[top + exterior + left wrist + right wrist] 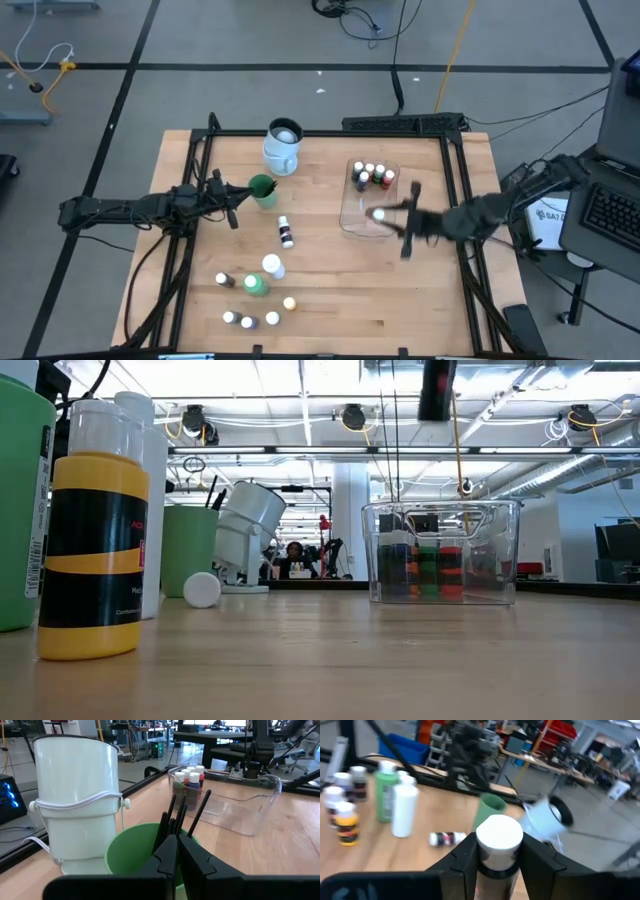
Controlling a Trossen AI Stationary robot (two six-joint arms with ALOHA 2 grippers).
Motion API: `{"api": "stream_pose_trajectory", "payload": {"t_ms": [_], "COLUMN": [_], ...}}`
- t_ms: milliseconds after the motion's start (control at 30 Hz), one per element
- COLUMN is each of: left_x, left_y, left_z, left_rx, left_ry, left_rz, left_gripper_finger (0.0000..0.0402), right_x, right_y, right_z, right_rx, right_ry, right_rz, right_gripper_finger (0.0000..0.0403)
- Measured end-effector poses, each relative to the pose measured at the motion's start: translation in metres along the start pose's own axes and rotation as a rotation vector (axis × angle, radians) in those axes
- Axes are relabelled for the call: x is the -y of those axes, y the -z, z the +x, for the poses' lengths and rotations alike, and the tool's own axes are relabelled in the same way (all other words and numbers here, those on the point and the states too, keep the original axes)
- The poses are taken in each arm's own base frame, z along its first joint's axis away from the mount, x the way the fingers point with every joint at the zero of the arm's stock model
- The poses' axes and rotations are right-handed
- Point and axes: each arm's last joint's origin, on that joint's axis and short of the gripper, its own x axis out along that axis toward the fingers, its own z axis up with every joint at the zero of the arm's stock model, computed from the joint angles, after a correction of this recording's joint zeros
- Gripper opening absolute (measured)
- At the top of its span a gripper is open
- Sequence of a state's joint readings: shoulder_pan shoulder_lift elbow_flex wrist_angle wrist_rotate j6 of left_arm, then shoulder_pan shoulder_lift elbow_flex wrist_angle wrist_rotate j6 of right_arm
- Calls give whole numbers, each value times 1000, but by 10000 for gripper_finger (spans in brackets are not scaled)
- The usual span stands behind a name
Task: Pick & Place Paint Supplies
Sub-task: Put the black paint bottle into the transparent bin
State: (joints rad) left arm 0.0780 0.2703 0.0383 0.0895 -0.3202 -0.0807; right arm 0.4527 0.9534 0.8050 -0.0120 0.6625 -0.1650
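My right gripper [388, 216] hangs over the clear tub [352, 218], shut on a small white-capped, dark-bodied bottle [499, 840]. The tub holds several small bottles [370, 177] at its far end. More white-capped bottles [256, 284] stand or lie on the near left part of the table. My left gripper [177, 851] is shut right before a green cup [131, 849], with nothing between its fingers. Thin dark brushes [176, 812] stand in that cup, beside a white mug [75, 800]; whether the fingertips touch the cup I cannot tell. My right gripper pinches the bottle's dark body just under the white cap [496, 868] between its two fingers [462, 857]. The cap stands out past the fingertips. The fingers reach about level from the table's right side, and the bottle is lifted clear of the table, above the tub.
The mug [283, 145] and green cup [262, 188] stand at the far middle of the table. A yellow-and-black bottle [95, 530] and a large green bottle [22, 500] show close in the low view. Black rails [462, 200] run along the table's sides.
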Motion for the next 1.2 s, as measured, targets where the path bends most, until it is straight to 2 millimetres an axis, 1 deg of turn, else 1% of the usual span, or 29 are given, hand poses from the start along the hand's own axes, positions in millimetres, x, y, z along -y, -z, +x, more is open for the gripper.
{"api": "stream_pose_trajectory", "payload": {"t_ms": [100,200,267,333,433,533,667,900,1200], "left_x": [0,0,0,0,0,0,0,0,0], "left_y": [0,0,0,0,0,-1,-1,-1,-1], "left_z": [0,0,0,0,0,0,0,0,0], "left_rx": [1,3,3,3,4,6,11,13,12], "left_ry": [-1,-4,-4,-4,-4,-3,-3,-4,-3], "left_rz": [0,1,4,6,6,5,3,11,12], "left_gripper_finger": [19,19,19,19,19,19,19,19,19], "right_x": [23,37,41,42,44,47,55,61,62], "right_y": [32,66,87,106,126,139,148,165,178], "right_z": [-4,-6,-4,-1,4,8,12,23,38], "right_rx": [-13,-40,-44,-58,-70,-82,-101,-210,-264], "right_ry": [25,112,166,184,177,204,263,292,323], "right_rz": [41,65,86,111,133,140,147,177,199], "right_gripper_finger": [107,107,107,107,107,107,107,107,107]}}
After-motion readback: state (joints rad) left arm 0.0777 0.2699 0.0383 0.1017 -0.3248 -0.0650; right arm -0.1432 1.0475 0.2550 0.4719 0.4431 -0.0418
